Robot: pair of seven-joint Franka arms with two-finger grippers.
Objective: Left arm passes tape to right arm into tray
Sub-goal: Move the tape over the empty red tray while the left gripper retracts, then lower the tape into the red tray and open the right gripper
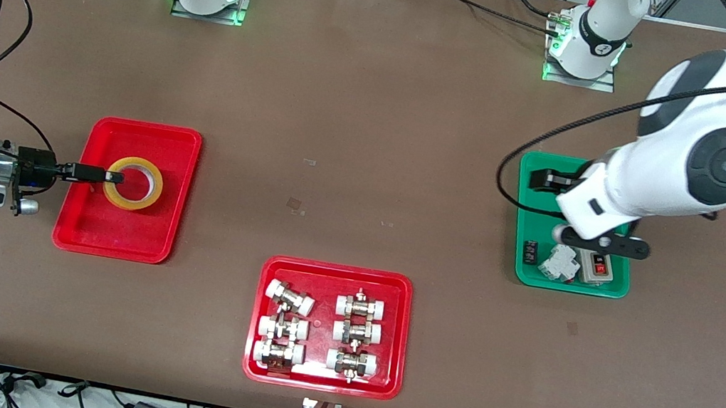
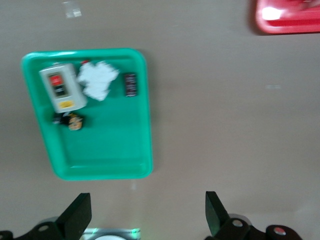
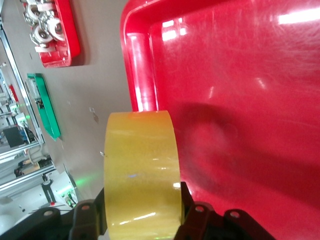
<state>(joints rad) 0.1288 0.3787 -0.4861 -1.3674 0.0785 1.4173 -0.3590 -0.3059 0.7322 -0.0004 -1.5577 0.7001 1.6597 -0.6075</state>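
Over the tray (image 1: 68,228), the right gripper (image 1: 113,177) is pinching the tape (image 1: 134,183), fingers clamped on its wall. Release looks next. The left gripper (image 2: 148,215) is moving, fingers spread, above the green tray (image 1: 521,271).

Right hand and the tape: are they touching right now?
Touching. In the right wrist view the yellow tape sits clamped between the right hand's fingers; the front view shows it over the red tray.

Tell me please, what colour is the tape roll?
Yellow tape, clearest in the right wrist view.
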